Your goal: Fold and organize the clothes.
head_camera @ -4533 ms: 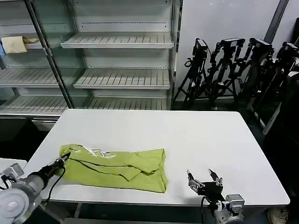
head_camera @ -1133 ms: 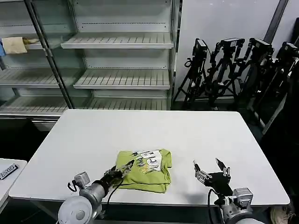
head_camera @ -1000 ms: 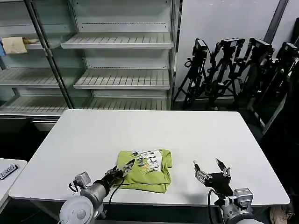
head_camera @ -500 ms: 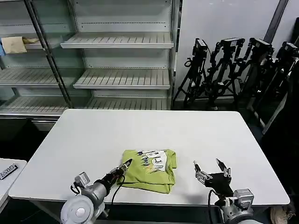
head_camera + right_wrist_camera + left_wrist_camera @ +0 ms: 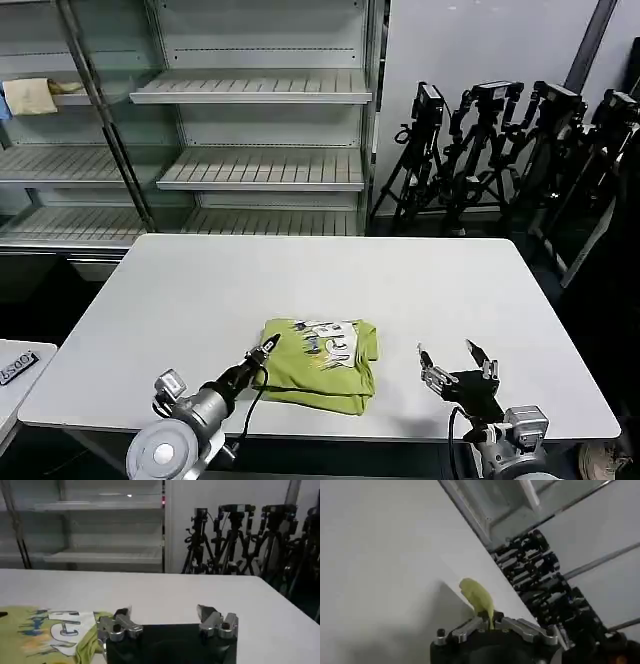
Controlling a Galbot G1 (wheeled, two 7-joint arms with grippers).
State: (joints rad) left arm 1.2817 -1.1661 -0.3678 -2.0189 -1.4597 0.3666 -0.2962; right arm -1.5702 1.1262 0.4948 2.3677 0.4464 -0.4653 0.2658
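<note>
Your left gripper (image 5: 265, 349) sits at about seven o'clock on the white table (image 5: 200, 290), near the front edge, its jaws pinched together on the left edge of the lime T-shirt (image 5: 325, 362); from the left wrist you see a tongue of the green fabric (image 5: 479, 599) standing up between the closed fingers. The T-shirt lies folded into a compact square near the table's front edge at roughly six o'clock, printed graphic (image 5: 328, 338) facing up. Your right gripper (image 5: 458, 364) hovers at about five o'clock, apart from the shirt's right side, its two fingers spread wide and holding nothing; from the right wrist the shirt (image 5: 55, 632) lies just beside one fingertip (image 5: 117, 622)
</note>
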